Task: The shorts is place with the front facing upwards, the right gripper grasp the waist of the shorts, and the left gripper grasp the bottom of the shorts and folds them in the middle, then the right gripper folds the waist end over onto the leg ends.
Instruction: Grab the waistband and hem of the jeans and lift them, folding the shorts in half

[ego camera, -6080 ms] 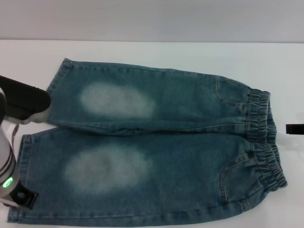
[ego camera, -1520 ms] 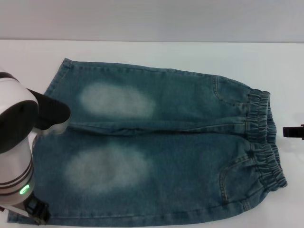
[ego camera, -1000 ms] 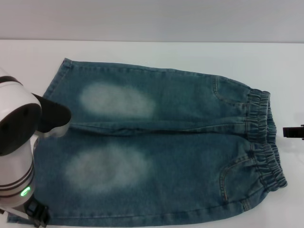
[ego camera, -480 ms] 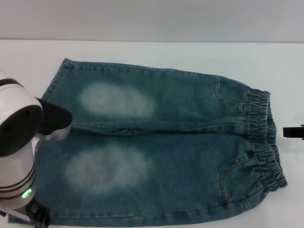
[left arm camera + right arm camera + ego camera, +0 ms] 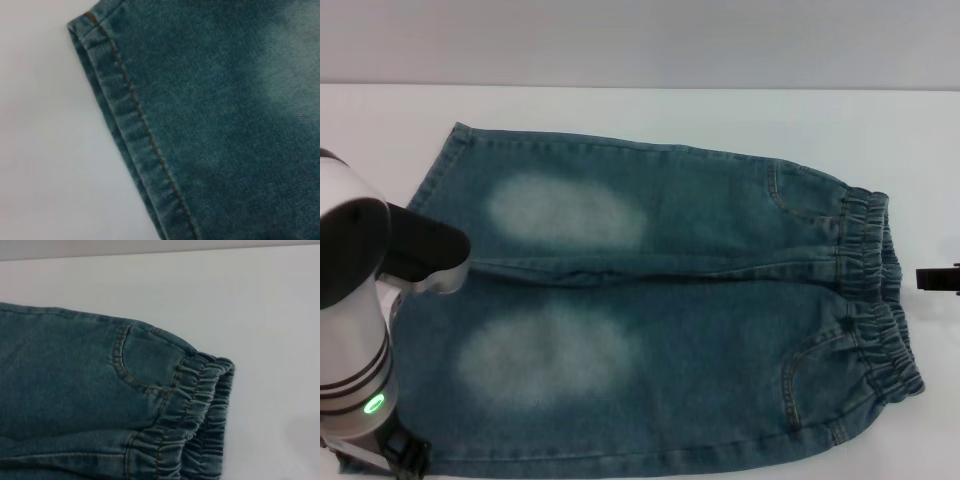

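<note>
Now the shorts (image 5: 660, 300) are lying flat across the table (image 5: 640, 115), waist (image 5: 876, 290) toward its right edge. The left tool (image 5: 415, 262) is hovering over the bottom (image 5: 135, 135); the right tool (image 5: 938, 278) is waiting beside the waist. Neither grip is readable. Soft, limp denim; best pinched at the thick seams.

One shorts (image 5: 660, 310) lying flat, showing two faded patches (image 5: 565, 212), two tan-stitched pockets (image 5: 798, 195); one surface (image 5: 650, 115) carrying them.

left end effector (image 5: 405, 262) low, right end effector (image 5: 938, 278) parked
</note>
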`<state>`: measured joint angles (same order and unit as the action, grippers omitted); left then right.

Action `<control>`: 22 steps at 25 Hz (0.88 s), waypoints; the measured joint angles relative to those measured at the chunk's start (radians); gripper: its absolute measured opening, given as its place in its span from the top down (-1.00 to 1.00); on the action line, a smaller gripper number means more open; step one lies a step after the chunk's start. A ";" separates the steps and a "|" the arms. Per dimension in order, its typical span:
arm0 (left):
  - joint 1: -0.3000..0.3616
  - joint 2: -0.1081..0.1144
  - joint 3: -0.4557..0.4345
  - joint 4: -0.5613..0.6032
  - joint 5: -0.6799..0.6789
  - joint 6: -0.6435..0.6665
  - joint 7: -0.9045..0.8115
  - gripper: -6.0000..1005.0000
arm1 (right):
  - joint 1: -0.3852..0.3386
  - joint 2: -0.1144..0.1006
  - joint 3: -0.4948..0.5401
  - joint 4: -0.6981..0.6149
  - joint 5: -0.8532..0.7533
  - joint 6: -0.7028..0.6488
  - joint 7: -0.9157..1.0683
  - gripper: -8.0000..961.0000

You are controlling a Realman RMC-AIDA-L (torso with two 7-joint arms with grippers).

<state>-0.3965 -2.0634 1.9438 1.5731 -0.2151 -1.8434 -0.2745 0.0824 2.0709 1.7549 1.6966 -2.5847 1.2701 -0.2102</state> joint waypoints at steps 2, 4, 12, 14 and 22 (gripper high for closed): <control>-0.002 0.000 0.001 0.003 -0.001 -0.004 -0.001 -0.44 | -0.001 0.000 0.000 0.000 0.000 0.000 0.000 -0.21; -0.007 -0.001 0.004 0.005 0.004 -0.009 -0.002 -0.32 | -0.001 0.000 0.000 0.000 0.000 0.000 0.000 -0.21; -0.020 -0.002 0.007 0.043 0.020 -0.032 -0.010 0.26 | -0.003 0.000 0.000 0.000 0.000 0.001 0.000 -0.21; -0.021 -0.002 0.007 0.047 0.022 -0.034 -0.011 0.43 | -0.003 0.000 0.000 0.000 0.000 0.001 0.000 -0.21; -0.018 0.000 -0.019 0.065 0.024 -0.042 -0.030 0.86 | -0.003 0.000 0.000 -0.002 -0.001 0.002 0.000 -0.21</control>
<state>-0.4146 -2.0633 1.9243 1.6384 -0.1911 -1.8849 -0.3041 0.0797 2.0709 1.7549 1.6942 -2.5858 1.2717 -0.2106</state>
